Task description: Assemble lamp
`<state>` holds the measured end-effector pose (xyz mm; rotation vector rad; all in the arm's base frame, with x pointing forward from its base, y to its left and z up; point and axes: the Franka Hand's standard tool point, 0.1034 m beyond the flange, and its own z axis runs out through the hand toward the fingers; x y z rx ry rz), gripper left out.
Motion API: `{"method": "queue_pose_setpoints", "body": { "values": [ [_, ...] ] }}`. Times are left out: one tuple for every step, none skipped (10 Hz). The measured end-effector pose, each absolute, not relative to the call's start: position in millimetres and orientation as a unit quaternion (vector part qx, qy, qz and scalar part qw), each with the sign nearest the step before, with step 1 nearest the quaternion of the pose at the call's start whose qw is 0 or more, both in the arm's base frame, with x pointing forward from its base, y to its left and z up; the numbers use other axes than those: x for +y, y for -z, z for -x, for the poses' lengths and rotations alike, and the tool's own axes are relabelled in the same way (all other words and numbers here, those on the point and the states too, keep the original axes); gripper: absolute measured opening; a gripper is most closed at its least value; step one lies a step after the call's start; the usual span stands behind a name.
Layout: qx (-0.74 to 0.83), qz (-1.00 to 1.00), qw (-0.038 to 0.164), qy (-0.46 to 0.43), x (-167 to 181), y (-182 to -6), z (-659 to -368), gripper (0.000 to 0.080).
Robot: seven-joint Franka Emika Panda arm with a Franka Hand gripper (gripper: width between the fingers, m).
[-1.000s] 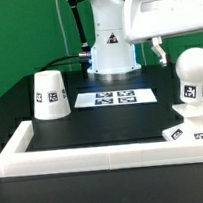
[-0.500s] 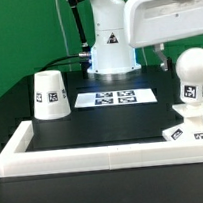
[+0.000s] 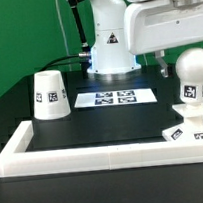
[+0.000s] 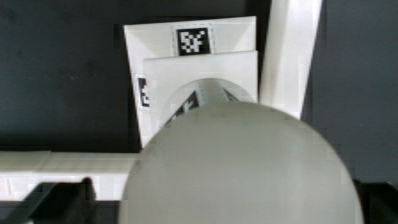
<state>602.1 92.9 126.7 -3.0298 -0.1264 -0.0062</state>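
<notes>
The round white bulb stands upright on the small flat base at the exterior view's right, inside the border rail. The tapered shade stands alone at the exterior view's left. My gripper hangs at bulb height, one finger showing just beside the bulb on the exterior view's left. In the wrist view the bulb fills the space between my fingers, with the base beyond it. One dark finger shows close by the bulb's side. The jaws stand wide apart.
The marker board lies in front of the arm's white pedestal. The long white border rail runs along the front and both sides; it also shows in the wrist view.
My gripper has come down a little beside the bulb. The bulb, base and shade have not moved.
</notes>
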Motion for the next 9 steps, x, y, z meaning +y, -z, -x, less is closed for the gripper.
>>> {"method": "queue_pose_setpoints", "body": {
  "values": [
    [-0.042, 0.998, 0.054, 0.004, 92.7, -126.1, -602.5, 0.0698],
    [-0.042, 0.998, 0.054, 0.004, 92.7, -126.2, -602.6, 0.0573],
    [-0.042, 0.998, 0.054, 0.004, 92.7, -126.2, -602.6, 0.0573],
    [-0.038, 0.998, 0.055, 0.004, 92.8, -126.2, -602.6, 0.0576],
    [-0.033, 0.998, 0.055, 0.004, 92.8, -126.2, -602.6, 0.0576],
    [-0.031, 0.998, 0.055, 0.003, 92.9, -126.2, -602.6, 0.0576],
    [-0.018, 0.998, 0.055, 0.003, 93.0, -126.1, -602.5, 0.0576],
    [0.036, 0.998, 0.058, -0.001, 94.2, -126.0, -602.1, 0.0576],
    [0.095, 0.994, 0.058, -0.004, 95.2, -125.9, -601.9, 0.0576]
  ]
}}
